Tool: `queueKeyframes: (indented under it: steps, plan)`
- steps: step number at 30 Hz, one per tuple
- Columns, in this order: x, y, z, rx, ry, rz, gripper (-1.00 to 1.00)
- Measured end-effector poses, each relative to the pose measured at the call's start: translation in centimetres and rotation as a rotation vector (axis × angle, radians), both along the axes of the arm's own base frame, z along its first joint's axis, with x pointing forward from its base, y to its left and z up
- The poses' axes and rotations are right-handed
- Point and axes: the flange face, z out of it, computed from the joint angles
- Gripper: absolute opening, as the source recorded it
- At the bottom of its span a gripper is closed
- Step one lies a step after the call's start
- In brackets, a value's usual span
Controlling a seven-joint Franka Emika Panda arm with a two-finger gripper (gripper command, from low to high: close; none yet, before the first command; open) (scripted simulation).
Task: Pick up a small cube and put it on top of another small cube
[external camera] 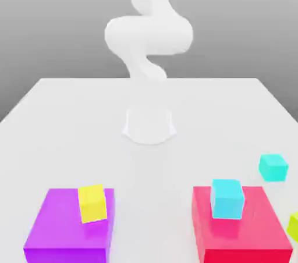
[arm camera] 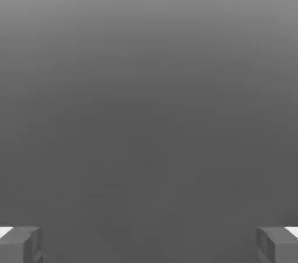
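A plain grey backdrop stood behind the white table [external camera: 70, 110], and your arm [external camera: 148, 35] rose from its base near the middle. In the hand view your gripper [arm camera: 149, 244] looked into grey with its fingertips [arm camera: 20, 244] spread wide and nothing between them.

The lime cube [external camera: 294, 227] sat at the exterior view's right edge, just beside the red block [external camera: 238, 238] and partly cut off. The turquoise cube [external camera: 273, 167] lay on the table a little behind it, clear of the block.

You risked taking the wrong cube: the turquoise cube on the table and the sky-cyan cube [external camera: 226, 198] on the red block were close in hue and size. The red block's wall could also have crowded a finger beside the lime cube.

Everything was matte, flat-faced and sharp-edged; the arm alone was rounded.
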Motion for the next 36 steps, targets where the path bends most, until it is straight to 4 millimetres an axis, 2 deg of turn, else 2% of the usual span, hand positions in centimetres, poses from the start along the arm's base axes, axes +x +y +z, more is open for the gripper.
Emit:
queueKeyframes:
  steps: [4,8,12,15,21,25,29,33,34,36]
  plan:
    - [4.7,3.9,-5.1,-0.113,0.091,0.22,0.0]
    - [8.1,8.3,-10.7,-0.218,0.169,0.44,0.0]
    - [10.3,13.1,-16.9,-0.319,0.239,0.667,0.0]
    - [11.1,16.7,-21.8,-0.392,0.287,0.841,0.0]
    - [10.2,24.7,-32.3,-0.533,0.367,1.217,0.0]
    - [8.7,28.0,-39.5,-0.614,0.419,1.446,0.0]
    - [5.9,31.3,-46.9,-0.69,0.464,1.691,0.0]
    - [5.2,32.0,-53.1,-0.705,0.472,1.747,0.0]
    - [5.1,32.0,-54.3,-0.705,0.472,1.749,-1.0]
    - [5.1,32.0,-54.3,-0.705,0.473,1.749,-1.0]
